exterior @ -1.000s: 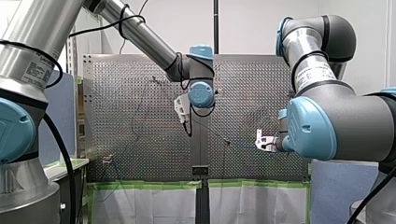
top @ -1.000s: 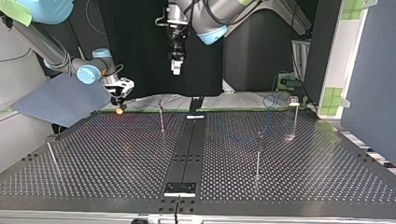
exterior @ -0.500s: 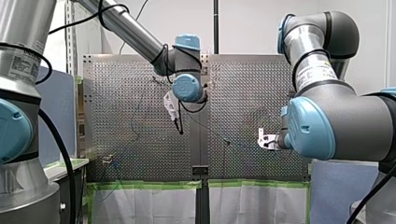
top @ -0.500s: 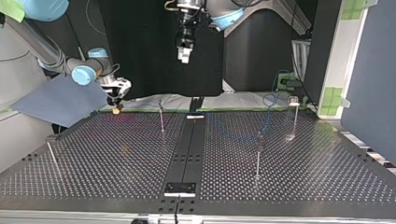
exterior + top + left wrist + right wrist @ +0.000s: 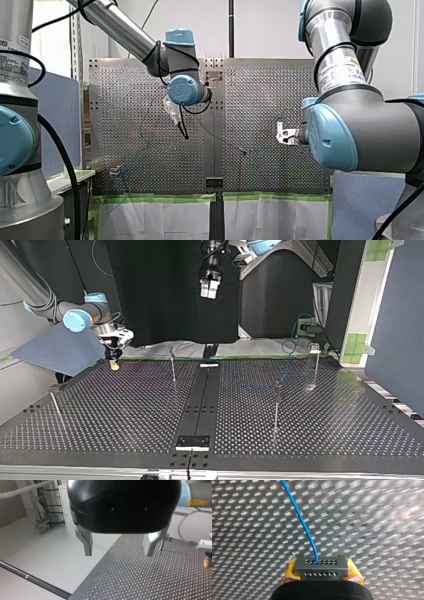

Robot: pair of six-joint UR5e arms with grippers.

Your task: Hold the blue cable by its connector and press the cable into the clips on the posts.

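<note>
My right gripper (image 5: 322,576) is shut, its yellow pads (image 5: 290,571) clamping a dark grey connector (image 5: 321,567). The blue cable (image 5: 299,517) runs from the connector out over the perforated table. In the top view my right gripper (image 5: 115,364) hangs just above the table's far left corner. Thin posts (image 5: 172,362) (image 5: 276,405) (image 5: 315,362) stand on the table, and the cable (image 5: 287,347) loops faintly near the far right post. My left gripper (image 5: 118,552) is open and empty, high above the table's far edge (image 5: 209,290).
Another post (image 5: 54,405) stands near the top view's left edge. A dark rail (image 5: 200,405) splits the table down the middle. A green fixture (image 5: 305,327) sits beyond the far right corner, and a blue sheet (image 5: 65,347) hangs off the far left.
My left arm has risen and swung toward the top view's right, still open. My right gripper has shifted toward the top view's left and higher, keeping the connector.
</note>
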